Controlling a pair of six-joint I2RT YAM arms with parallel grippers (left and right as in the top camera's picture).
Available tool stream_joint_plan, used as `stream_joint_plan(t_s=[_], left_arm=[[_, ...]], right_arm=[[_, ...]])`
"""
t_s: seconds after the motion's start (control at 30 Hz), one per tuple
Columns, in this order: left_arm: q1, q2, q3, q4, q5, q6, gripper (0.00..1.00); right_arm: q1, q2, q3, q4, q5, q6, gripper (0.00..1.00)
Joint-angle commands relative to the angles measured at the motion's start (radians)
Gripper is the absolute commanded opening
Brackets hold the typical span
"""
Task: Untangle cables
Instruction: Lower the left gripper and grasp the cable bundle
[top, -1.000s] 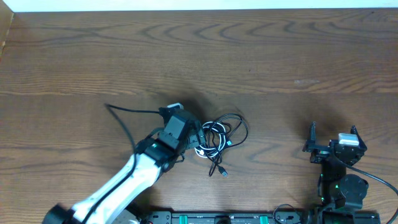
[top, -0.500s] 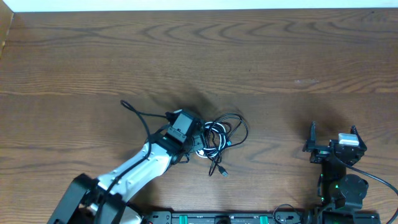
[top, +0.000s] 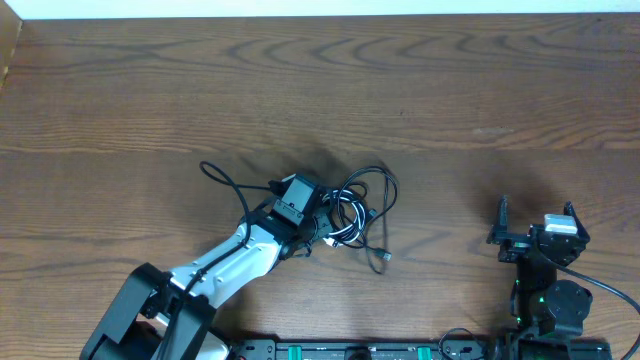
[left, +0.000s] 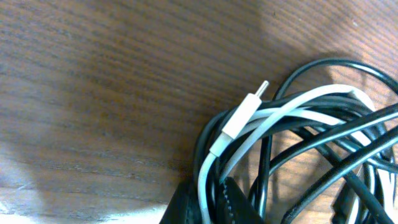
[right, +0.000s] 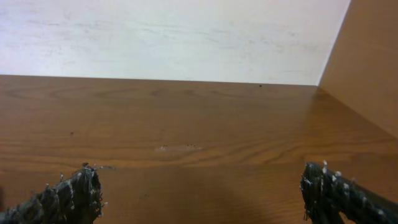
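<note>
In the wrist view our left gripper is mostly cut off. Only its dark fingertips show at the bottom edge, pressed together on the white cable. The tangled cables lie just ahead of it on the table, with black loops crossing the white one. Far to its right, our right gripper stands spread wide, well apart from the cables.

White left arm (black left hand, wiring).
</note>
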Motion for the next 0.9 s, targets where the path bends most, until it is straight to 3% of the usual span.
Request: stream_joint_plan(t_s=[0.0, 0.3, 0.63, 0.87], left_arm=[[0.002, -0.041, -0.02, -0.039, 0.009, -0.066, 0.08], [0.002, -0.301, -0.019, -0.111, 0.008, -0.091, 0.08], [0.002, -0.367, -0.02, -0.149, -0.019, -0.633, 0.08], [0.002, -0.366, -0.02, -0.149, -0.032, -0.674, 0.14]], right_arm=[[0.007, -0.005, -0.002, -0.003, -0.006, -0.009, 0.99], [0.007, -0.005, -0.002, -0.003, -0.005, -0.009, 0.99], [0.007, -0.005, -0.002, -0.003, -0.006, -0.009, 0.99], [0.007, -0.005, -0.002, 0.005, -0.124, 0.074, 0.99]])
